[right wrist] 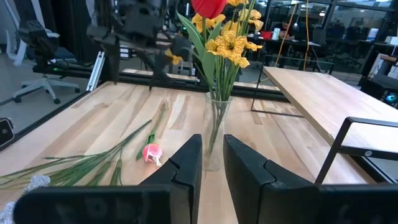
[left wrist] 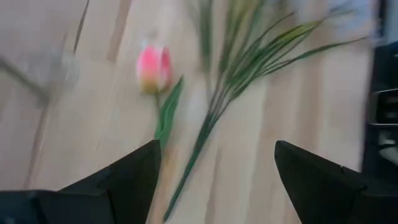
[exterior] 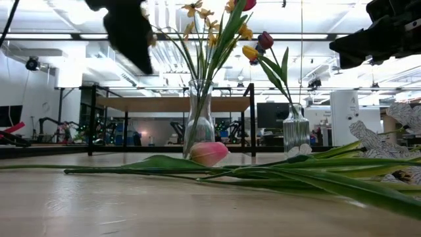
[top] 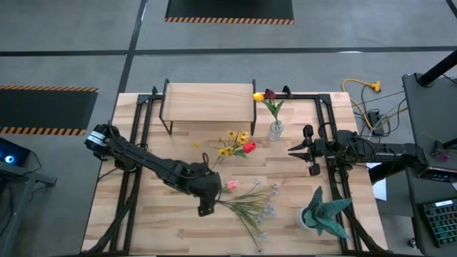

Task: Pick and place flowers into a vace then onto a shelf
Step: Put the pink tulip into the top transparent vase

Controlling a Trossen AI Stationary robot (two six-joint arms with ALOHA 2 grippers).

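Note:
My left gripper [top: 207, 205] is open and hovers above the stems lying on the table; in its wrist view [left wrist: 217, 180] the fingers stand wide apart over them. A pink tulip [top: 230, 185] [left wrist: 154, 67] lies flat on the tabletop, next to a green spray with small white blossoms [top: 251, 208] [left wrist: 214, 112]. A glass vase [right wrist: 214, 140] [exterior: 199, 122] holds yellow flowers and a red tulip [top: 237, 145]. A second glass vase [top: 275, 130] holds a yellow and a maroon tulip. The wooden shelf [top: 208, 102] stands at the far side. My right gripper [top: 290, 149] [right wrist: 212, 168] is shut, raised, right of the vases.
A teal spiky potted plant [top: 325, 214] stands near the front right. Black metal frame rails [top: 143, 128] run along both sides of the table and its far edge. Bare tabletop lies at the front left [top: 136, 214].

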